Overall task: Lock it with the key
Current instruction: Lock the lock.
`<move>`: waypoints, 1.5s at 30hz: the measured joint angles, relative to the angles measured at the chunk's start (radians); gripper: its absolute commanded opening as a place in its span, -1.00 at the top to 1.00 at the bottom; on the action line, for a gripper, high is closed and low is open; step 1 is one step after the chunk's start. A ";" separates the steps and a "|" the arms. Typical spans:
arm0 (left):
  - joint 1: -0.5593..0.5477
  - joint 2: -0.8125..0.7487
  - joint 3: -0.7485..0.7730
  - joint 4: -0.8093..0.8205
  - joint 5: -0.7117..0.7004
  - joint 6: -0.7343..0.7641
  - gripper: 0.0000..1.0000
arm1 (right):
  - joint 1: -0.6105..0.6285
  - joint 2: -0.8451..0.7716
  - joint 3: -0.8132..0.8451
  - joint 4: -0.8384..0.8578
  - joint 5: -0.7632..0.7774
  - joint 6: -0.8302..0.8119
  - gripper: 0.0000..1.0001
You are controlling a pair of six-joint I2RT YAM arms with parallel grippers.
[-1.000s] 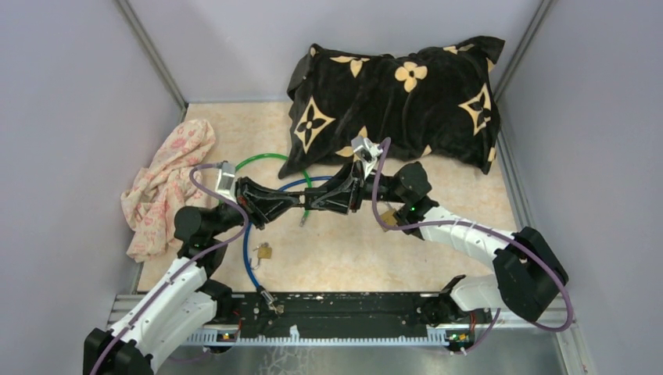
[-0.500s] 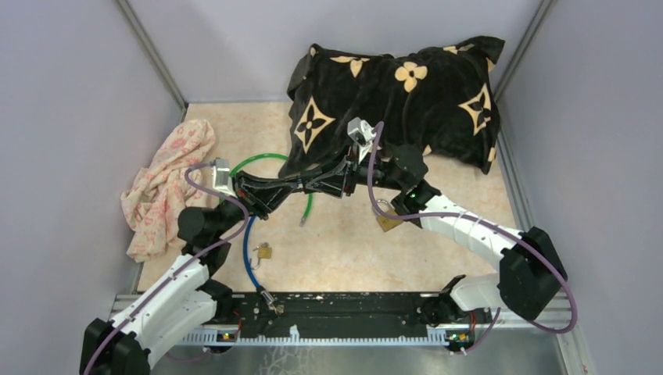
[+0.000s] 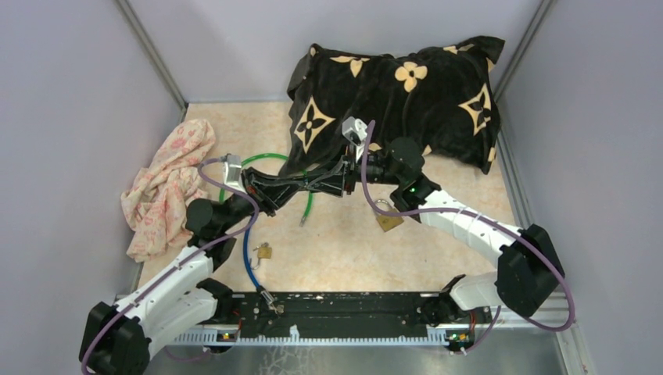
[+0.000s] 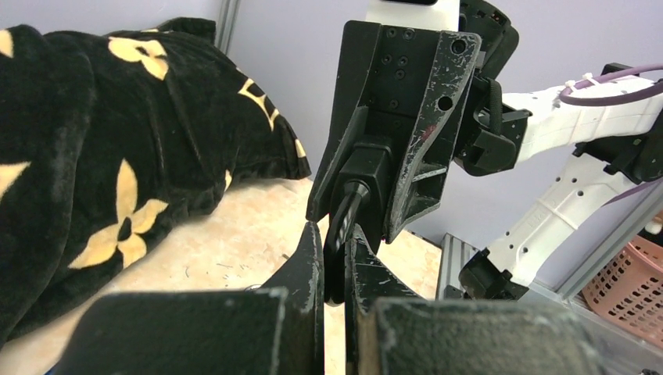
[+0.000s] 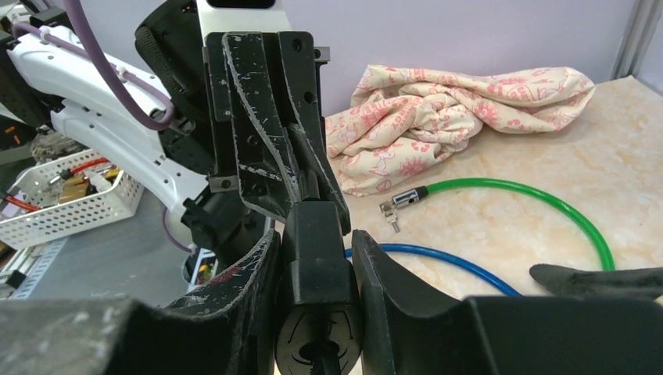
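Observation:
My two grippers meet tip to tip above the middle of the table. The right gripper (image 5: 317,242) is shut on a black lock body (image 5: 317,266); the lock's round slotted end faces its camera. In the left wrist view the same lock (image 4: 374,168) sits between the right fingers. The left gripper (image 4: 335,234) is shut on a thin black piece, apparently the shackle (image 4: 338,254), which runs into the lock's end. From above, the left gripper (image 3: 288,188) and right gripper (image 3: 314,184) hide the lock.
A black pillow (image 3: 399,101) with tan flowers lies at the back. A pink floral cloth (image 3: 168,187) is at the left. A green cable (image 3: 270,160) and a blue cable (image 3: 249,258) loop under the arms. Two brass padlocks (image 3: 264,251) (image 3: 387,220) lie on the table.
Both grippers, still joined at the lock, have shifted toward the back of the table. The right arm swung back with them, and the brass padlock beneath it now shows more fully.

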 measured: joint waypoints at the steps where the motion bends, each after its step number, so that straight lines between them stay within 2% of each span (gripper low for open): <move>1: 0.000 0.004 0.006 0.000 0.007 0.006 1.00 | -0.002 0.000 0.000 -0.002 -0.004 -0.005 1.00; 8: -0.034 0.021 0.039 0.039 0.029 0.043 1.00 | -0.021 -0.013 0.000 0.071 -0.063 0.009 1.00; 21: -0.115 0.114 0.078 0.227 0.016 0.051 1.00 | -0.045 -0.038 0.066 0.065 -0.169 -0.015 1.00; 28: -0.125 0.162 0.120 0.256 0.037 0.042 1.00 | -0.050 -0.097 0.077 -0.033 -0.137 -0.077 1.00; 29: -0.132 0.163 0.122 0.256 0.037 0.043 1.00 | -0.052 -0.108 0.077 -0.051 -0.136 -0.085 0.85; 30: -0.137 0.163 0.122 0.256 0.037 0.048 1.00 | -0.052 -0.117 0.077 -0.067 -0.137 -0.087 0.40; 31: -0.143 0.160 0.122 0.251 0.037 0.056 1.00 | -0.058 -0.127 0.076 -0.084 -0.141 -0.091 -0.54; 32: -0.153 0.151 0.122 0.229 0.038 0.072 1.00 | -0.063 -0.134 0.075 -0.098 -0.151 -0.093 -0.92; 35: -0.162 0.115 0.123 0.132 0.066 0.117 1.00 | -0.077 -0.160 0.053 -0.163 -0.179 -0.090 -0.97; 39: -0.087 0.070 0.094 -0.068 0.156 0.117 1.00 | -0.125 -0.176 -0.007 -0.325 -0.216 -0.114 -0.97; 41: -0.047 0.029 0.048 -0.159 0.200 0.106 1.00 | -0.155 -0.203 -0.037 -0.403 -0.228 -0.138 -0.85; 43: -0.014 -0.019 0.007 -0.214 0.220 0.099 1.00 | -0.182 -0.231 -0.056 -0.470 -0.238 -0.166 -0.62; 45: 0.009 -0.068 -0.021 -0.243 0.233 0.091 1.00 | -0.199 -0.247 -0.062 -0.514 -0.243 -0.190 -0.52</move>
